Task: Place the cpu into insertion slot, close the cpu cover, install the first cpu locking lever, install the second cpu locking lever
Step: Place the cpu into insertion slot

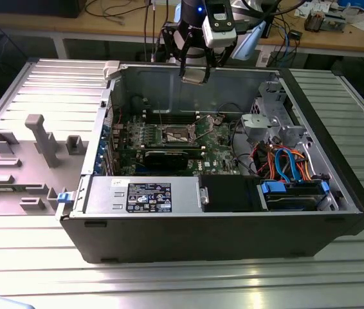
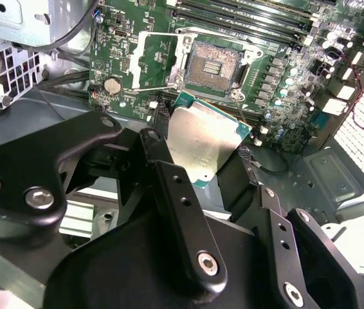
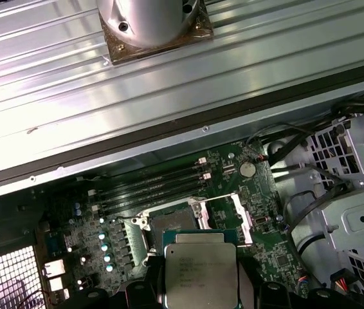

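The cpu (image 2: 201,143), a flat square chip with a dull silver top, hangs above the open computer case with my gripper (image 2: 200,158) shut on it, one black finger (image 2: 169,187) on each side. In the exterior view, the gripper (image 1: 195,76) is high over the case's back wall, well above the green motherboard. The insertion slot (image 2: 215,64) lies bare and dark, with the cpu cover (image 2: 155,61) swung open beside it. In the first wrist view, the cpu (image 3: 200,270) shows its printed face just short of the insertion slot (image 3: 172,222) and the raised cpu cover (image 3: 236,215).
The case (image 1: 105,122) lies on its side on a ribbed metal table. Inside it, a power supply (image 1: 143,196) runs along the front. A drive cage (image 1: 272,122) and orange and blue cables (image 1: 285,161) fill the exterior view's right. A grey fixture plate (image 1: 34,148) sits at its left.
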You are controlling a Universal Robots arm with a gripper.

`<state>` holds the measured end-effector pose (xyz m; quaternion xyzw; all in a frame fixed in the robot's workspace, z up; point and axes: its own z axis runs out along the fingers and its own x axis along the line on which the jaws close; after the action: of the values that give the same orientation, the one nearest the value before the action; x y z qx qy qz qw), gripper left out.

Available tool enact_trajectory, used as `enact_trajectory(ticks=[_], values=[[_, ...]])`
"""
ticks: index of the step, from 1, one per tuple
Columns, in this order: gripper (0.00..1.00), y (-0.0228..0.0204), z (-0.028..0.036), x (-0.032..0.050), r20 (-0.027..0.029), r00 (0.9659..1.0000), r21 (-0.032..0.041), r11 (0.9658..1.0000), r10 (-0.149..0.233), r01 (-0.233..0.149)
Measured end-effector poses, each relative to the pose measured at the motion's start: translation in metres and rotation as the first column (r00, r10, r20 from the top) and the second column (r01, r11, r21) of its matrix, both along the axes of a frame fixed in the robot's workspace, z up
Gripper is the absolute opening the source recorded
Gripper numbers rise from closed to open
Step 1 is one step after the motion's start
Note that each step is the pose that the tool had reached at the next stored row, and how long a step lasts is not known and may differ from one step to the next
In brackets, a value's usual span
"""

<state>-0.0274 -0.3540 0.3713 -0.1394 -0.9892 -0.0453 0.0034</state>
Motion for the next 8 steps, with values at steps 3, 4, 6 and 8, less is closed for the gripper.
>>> enact_trajectory(ticks=[3, 4, 6, 8], values=[[0.55, 0.0, 0.0, 0.0, 0.0, 1.0, 0.0, 1.0, 0.0, 0.0], [0.55, 0.0, 0.0, 0.0, 0.0, 1.0, 0.0, 1.0, 0.0, 0.0], [0.55, 0.0, 0.0, 0.0, 0.0, 1.0, 0.0, 1.0, 0.0, 0.0], [0.55, 0.0, 0.0, 0.0, 0.0, 1.0, -0.0001, 1.0, 0.0, 0.0]])
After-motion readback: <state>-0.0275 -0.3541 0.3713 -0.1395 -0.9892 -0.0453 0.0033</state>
